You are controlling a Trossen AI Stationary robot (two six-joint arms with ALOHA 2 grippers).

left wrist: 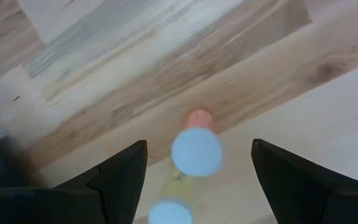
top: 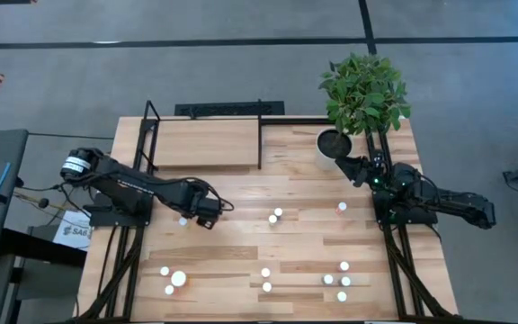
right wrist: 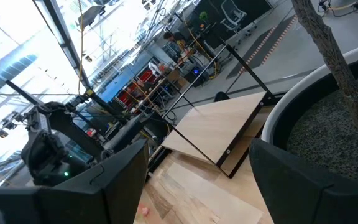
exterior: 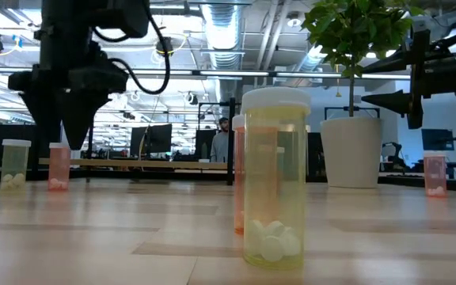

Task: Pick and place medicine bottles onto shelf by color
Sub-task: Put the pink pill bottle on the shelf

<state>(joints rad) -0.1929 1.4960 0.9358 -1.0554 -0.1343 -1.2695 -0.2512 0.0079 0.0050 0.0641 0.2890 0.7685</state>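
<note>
On the plank table (top: 241,184), the shelf (top: 207,142) is used as landmark: a light-wood board in a thin black rod frame, set at the far-left part of the tabletop. Left gripper (top: 216,209) is held just in front of the shelf's near edge, above the table, fingers spread wide with nothing between them. In the left wrist view, left gripper (left wrist: 197,171) is seen looking down on a white-capped bottle (left wrist: 196,151) with an orange-pink body, standing on the wood between the open fingers but below them, not gripped; a second white cap (left wrist: 169,213) is partly seen just beside it. Right gripper (top: 347,168) is parked well to the right of the shelf, next to the white plant pot (top: 333,144), jaws wide apart and empty; in its wrist view the pot's gravel and the shelf board (right wrist: 219,130) are seen past the fingers. Medicine bottles are scattered on the table, none on the shelf: two (top: 275,216) near table centre, one (top: 342,207) further right, two (top: 183,220) by the left gripper, the rest in clusters along the near edge (top: 174,281) (top: 340,281) (top: 265,279). In the low view a yellowish bottle (exterior: 274,178) holding white pills is seen closest, an orange one behind it, others (exterior: 15,165) (exterior: 58,166) (exterior: 435,174) further off. A person (exterior: 222,142) is seen in the room beyond.
</note>
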